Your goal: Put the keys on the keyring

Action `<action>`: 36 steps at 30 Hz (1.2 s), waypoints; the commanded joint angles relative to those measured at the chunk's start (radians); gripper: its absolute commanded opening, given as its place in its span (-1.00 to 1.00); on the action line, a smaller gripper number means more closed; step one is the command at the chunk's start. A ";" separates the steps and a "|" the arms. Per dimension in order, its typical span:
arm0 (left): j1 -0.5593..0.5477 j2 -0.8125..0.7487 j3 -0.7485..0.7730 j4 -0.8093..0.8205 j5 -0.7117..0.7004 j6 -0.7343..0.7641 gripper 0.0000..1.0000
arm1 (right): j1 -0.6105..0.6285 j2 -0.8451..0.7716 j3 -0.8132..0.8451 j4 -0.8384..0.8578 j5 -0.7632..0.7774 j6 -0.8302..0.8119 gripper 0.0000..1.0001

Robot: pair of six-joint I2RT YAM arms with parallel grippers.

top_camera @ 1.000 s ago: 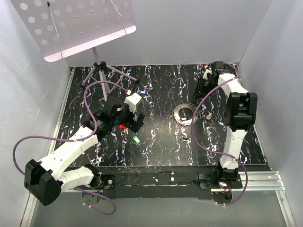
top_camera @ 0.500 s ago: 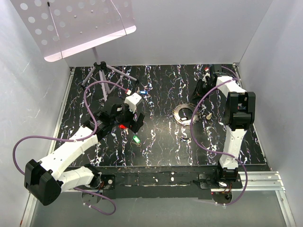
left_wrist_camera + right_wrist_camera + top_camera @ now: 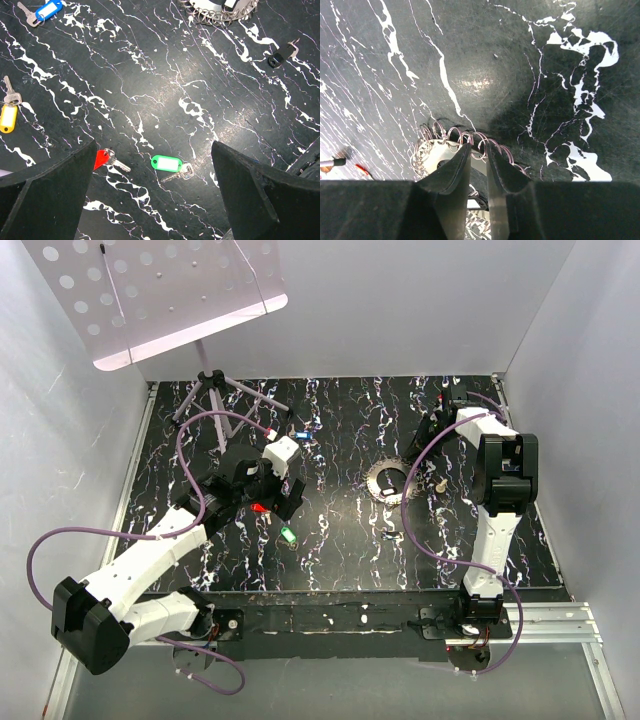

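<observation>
keyring [image 3: 375, 478] – flat, silvery-grey, round, toothed edge, dark open centre – lies flat right of centre on the black white-veined table [image 3: 340, 550], no keys on it. Small metal red-headed key [image 3: 262, 508] and green-tagged key [image 3: 288, 534] lie left of centre, well apart from it. Blue-tagged key [image 3: 303, 434] lies further back; yellow-tagged key [image 3: 7, 117] is at the left wrist view's edge. Left gripper [image 3: 153, 150] hangs over red and green with its fingers spread wide, holding nothing. Right gripper [image 3: 432, 428] is near the ring's far-right side, fingers [image 3: 455, 172] pinched to a narrow slit, nothing visible between them.
</observation>
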 commanded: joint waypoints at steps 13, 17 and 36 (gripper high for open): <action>0.004 -0.006 0.009 -0.002 0.007 0.012 0.99 | 0.004 -0.046 -0.004 0.055 -0.054 0.063 -0.42; 0.004 -0.005 0.009 -0.004 0.007 0.010 0.99 | 0.004 -0.051 -0.004 0.055 -0.051 0.063 -0.39; 0.006 -0.003 0.009 -0.004 0.012 0.012 0.99 | 0.007 -0.035 0.007 0.057 -0.071 0.061 -0.48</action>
